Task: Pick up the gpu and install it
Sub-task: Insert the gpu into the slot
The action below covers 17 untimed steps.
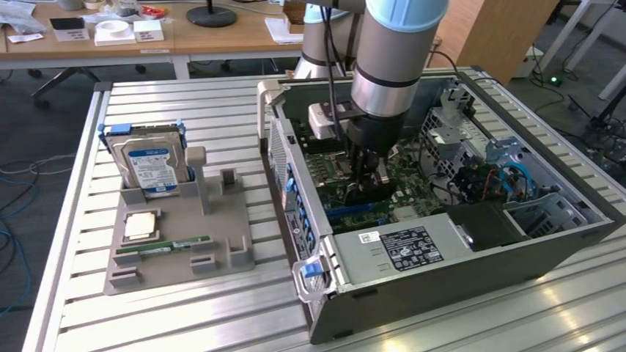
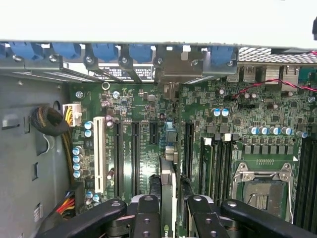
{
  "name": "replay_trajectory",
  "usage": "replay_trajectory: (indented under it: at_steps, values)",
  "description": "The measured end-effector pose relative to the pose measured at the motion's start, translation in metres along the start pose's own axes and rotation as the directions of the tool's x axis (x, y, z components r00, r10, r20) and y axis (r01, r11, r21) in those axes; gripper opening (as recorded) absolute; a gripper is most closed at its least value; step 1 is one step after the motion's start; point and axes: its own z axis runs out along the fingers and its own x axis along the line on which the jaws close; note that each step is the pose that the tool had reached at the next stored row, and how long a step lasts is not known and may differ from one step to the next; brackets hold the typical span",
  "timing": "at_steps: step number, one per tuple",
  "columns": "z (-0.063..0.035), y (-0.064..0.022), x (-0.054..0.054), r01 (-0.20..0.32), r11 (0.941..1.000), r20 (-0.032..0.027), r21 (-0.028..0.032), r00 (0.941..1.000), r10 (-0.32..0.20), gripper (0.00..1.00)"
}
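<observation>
Pick-up is done: the black two-fingered gripper (image 2: 168, 210) pinches the gpu (image 2: 167, 186), a thin dark card held edge-down, deep inside the open grey computer case (image 1: 547, 253), just over the green motherboard (image 2: 148, 139) slots; seating looks unfinished. Over at the exterior view's left, the grey holder tray (image 1: 176, 268) carries a silver blue-labelled hard drive (image 1: 152, 167) and a narrow green RAM stick (image 1: 161, 248).

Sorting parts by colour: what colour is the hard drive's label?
Blue and white, on the hard drive; clearest in the exterior view.
</observation>
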Motion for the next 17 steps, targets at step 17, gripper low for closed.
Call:
replay_trajectory:
  at_steps: [17]
  values:
    - [0.0042,0.0023,0.0001,-0.001,0.9999,-0.0001,0.0107,1.0000,0.001,0.26]
